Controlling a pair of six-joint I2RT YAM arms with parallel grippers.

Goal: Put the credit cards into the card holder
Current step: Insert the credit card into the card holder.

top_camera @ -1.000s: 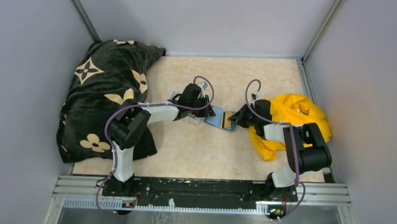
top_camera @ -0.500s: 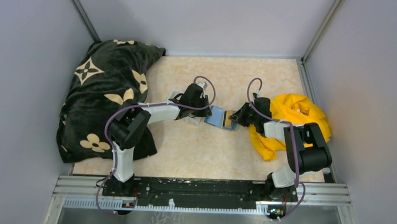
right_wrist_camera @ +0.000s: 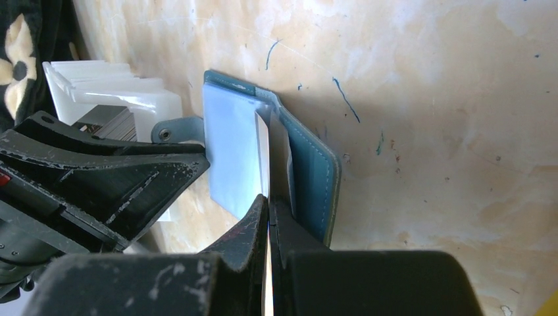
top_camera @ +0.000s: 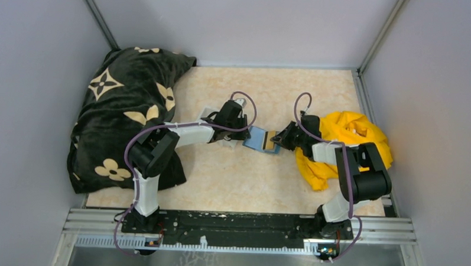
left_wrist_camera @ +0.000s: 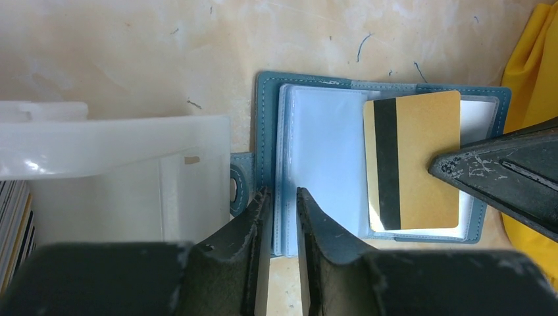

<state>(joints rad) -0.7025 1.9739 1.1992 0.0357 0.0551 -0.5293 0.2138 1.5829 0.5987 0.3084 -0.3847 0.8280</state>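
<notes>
Open teal card holder (left_wrist_camera: 322,151), gold card (left_wrist_camera: 421,158).

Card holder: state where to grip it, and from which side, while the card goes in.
Pinch the card holder at the outer edge of its left-hand half, coming in low from the side away from the card, much as the left gripper does. It lies open and flat, and the right gripper needs the other half free to slide in the yellow card.
</notes>
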